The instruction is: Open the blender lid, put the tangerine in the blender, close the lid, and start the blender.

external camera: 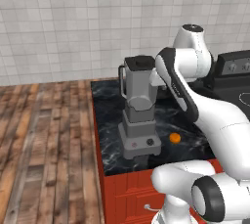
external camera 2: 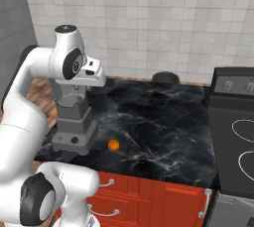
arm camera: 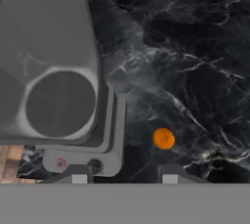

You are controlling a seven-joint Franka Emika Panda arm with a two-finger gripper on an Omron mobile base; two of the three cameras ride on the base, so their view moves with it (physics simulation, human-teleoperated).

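One tangerine, small and bright orange, sits on the black marbled counter just right of the blender, apart from it and touching nothing else. The blender stands near the counter's left front corner: tall grey tapered jar with a side handle, on a stepped grey base with a black knob and a small red button. Any marks by the knob and button are too small to read.

The hand view looks down at the blender from above, and the jar is closed. The blender lid looks to be the dark cover on top of the jar.

The white arm bends over the jar, with the hand beside its upper part, on the right. The gripper points down, its fingertips wide apart with nothing between them. The base edge lies under one tip, and the tangerine is just ahead of the other.

A black stove adjoins the counter on the right. Labels on its knobs are unreadable. Red drawers sit below.
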